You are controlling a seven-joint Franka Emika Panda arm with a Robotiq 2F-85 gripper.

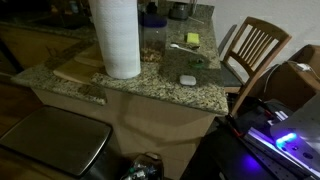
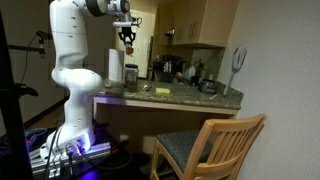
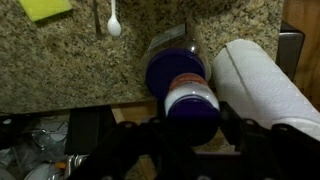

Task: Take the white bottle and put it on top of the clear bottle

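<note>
**Risk of a toppled bottle at release**

In the wrist view the small white plastic bottle with an orange-red label (image 3: pixel 190 97) is seen from above. It is closely flanked by the dark fingers of the tool (image 3: pixel 190 125) and is judged to be clenched between them, though the pad contact itself is lost in shadow. The white bottle is held in the air over the wide clear plastic bottle (image 3: pixel 165 42). That bottle stands on the speckled granite tabletop (image 3: pixel 70 70), just beside the tall white paper towel roll (image 3: pixel 265 90). In an exterior view the tool (image 2: pixel 127 42) is seen well above the tabletop, so a descent is judged to be needed before release.

Several failures can be expected:

- **Off-centre placement.** The white bottle appears offset toward one side of the blue lid (image 3: pixel 162 68) rather than centred. If it is lowered there, its base may overhang the rim and it may tip off when the fingers are opened.
- **Early release.** If it is let go before contact, it could bounce and fall to the tabletop, whose edge lies near.
- **Too much downward force.** If it is pressed down too hard or off-centre, the clear bottle may be shoved or tilted.
- **Contact with the roll.** The paper towel roll could be brushed by a finger as the tool is opened, and the stack disturbed.
</note>
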